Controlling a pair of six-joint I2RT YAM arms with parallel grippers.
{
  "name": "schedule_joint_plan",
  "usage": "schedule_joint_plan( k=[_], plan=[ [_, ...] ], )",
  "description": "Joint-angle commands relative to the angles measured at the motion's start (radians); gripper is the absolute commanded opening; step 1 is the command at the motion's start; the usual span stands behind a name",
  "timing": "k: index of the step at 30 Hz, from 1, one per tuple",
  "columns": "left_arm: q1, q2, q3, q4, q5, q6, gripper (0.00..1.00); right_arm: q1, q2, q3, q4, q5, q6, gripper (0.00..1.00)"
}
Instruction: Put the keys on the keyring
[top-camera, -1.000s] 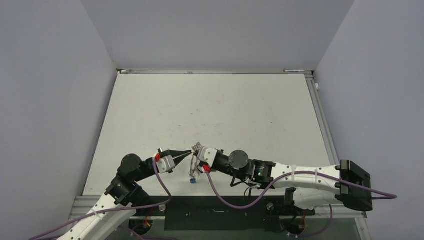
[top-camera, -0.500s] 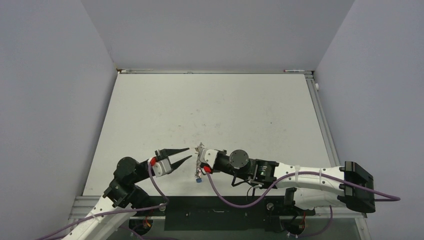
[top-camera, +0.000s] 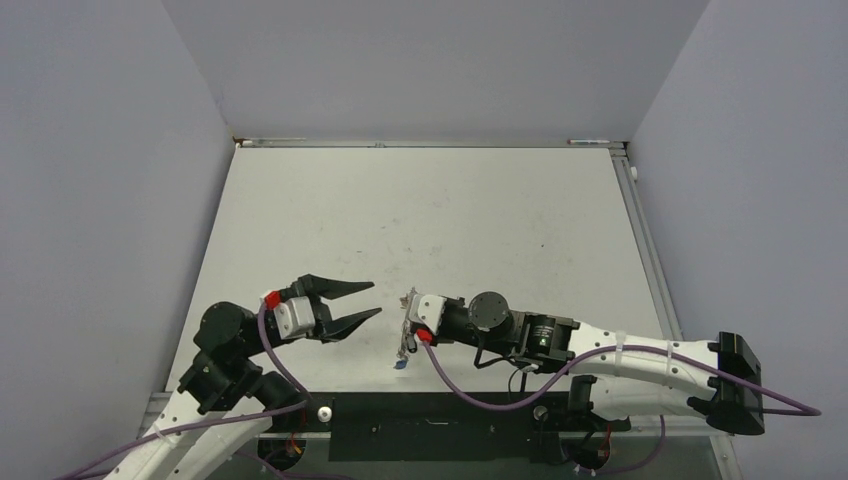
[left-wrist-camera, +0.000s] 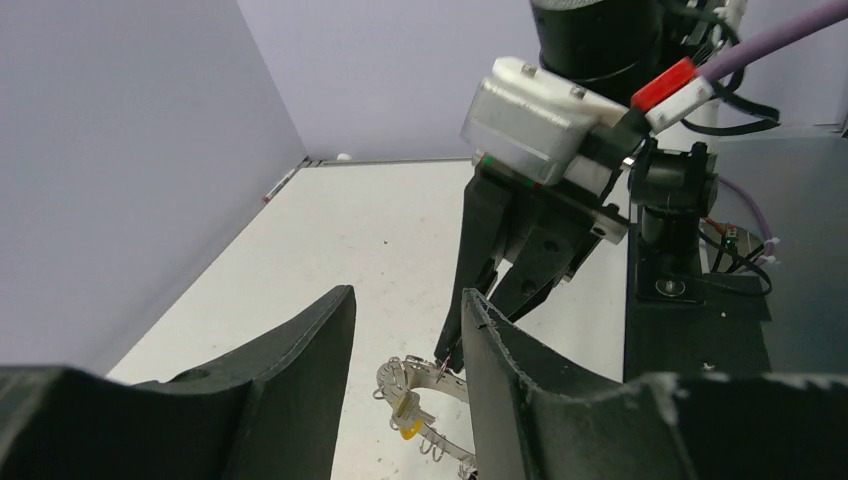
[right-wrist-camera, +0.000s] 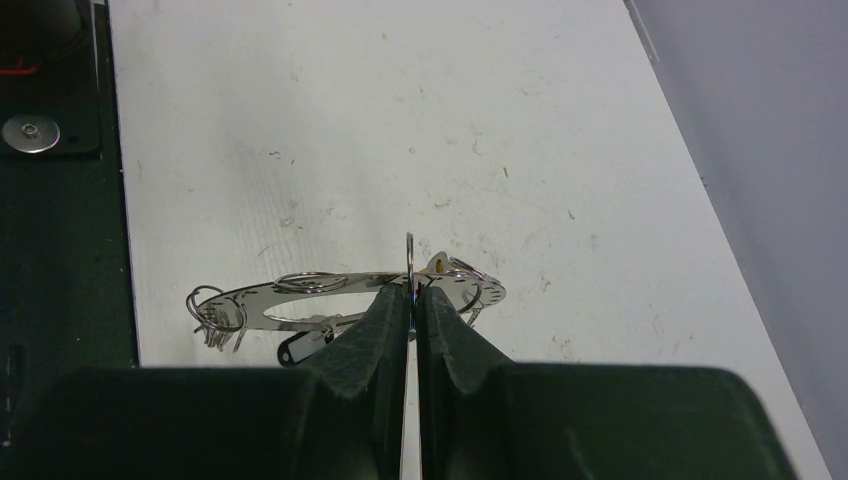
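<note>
My right gripper (top-camera: 412, 322) is shut on the rim of the keyring (top-camera: 409, 298) and holds it on edge well above the table, near the front. In the right wrist view the flat silvery keyring (right-wrist-camera: 240, 303) sticks out to both sides of my shut gripper (right-wrist-camera: 412, 290). A black-tagged key (right-wrist-camera: 300, 350) hangs under it. A blue tag (top-camera: 400, 366) dangles below the ring. In the left wrist view a yellow-tagged key (left-wrist-camera: 409, 425) hangs on the keyring (left-wrist-camera: 445, 383). My left gripper (top-camera: 374, 299) is open and empty, a short way left of the ring. It also shows in its own view (left-wrist-camera: 407, 300).
The white table (top-camera: 430, 210) is walled by grey panels at the left, back and right. The black base rail (top-camera: 430, 425) runs along the near edge, below both grippers. Purple cables loop beside the arms.
My left gripper was at the ring with its fingers nearly together. It has opened and risen. My right gripper has shifted slightly right with the ring in it.
</note>
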Motion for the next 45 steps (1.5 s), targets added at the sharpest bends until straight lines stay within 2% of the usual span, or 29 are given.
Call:
schedule_joint_plan(
  k=[1,8,11,17,22,31,45],
  plan=[
    [-0.010,0.056,0.072,-0.111,0.050,0.007,0.40,-0.045,-0.040,0.084,-0.064,-0.080,0.006,0.05],
    [-0.011,0.118,0.081,-0.144,0.145,0.033,0.36,-0.098,-0.040,0.141,-0.160,-0.248,0.016,0.05],
    [-0.013,0.137,0.079,-0.143,0.175,0.036,0.31,-0.102,-0.038,0.145,-0.164,-0.275,0.022,0.05],
    [-0.022,0.203,0.061,-0.087,0.189,0.015,0.31,-0.102,-0.028,0.156,-0.170,-0.332,0.028,0.05],
    [-0.034,0.250,0.063,-0.091,0.170,0.005,0.29,-0.101,-0.017,0.168,-0.186,-0.344,0.032,0.05],
    [-0.055,0.246,0.024,-0.058,0.172,-0.028,0.26,-0.102,-0.025,0.187,-0.203,-0.409,0.036,0.05],
    [-0.078,0.265,0.006,-0.038,0.154,-0.043,0.20,-0.101,-0.023,0.188,-0.197,-0.430,0.034,0.05]
  ],
)
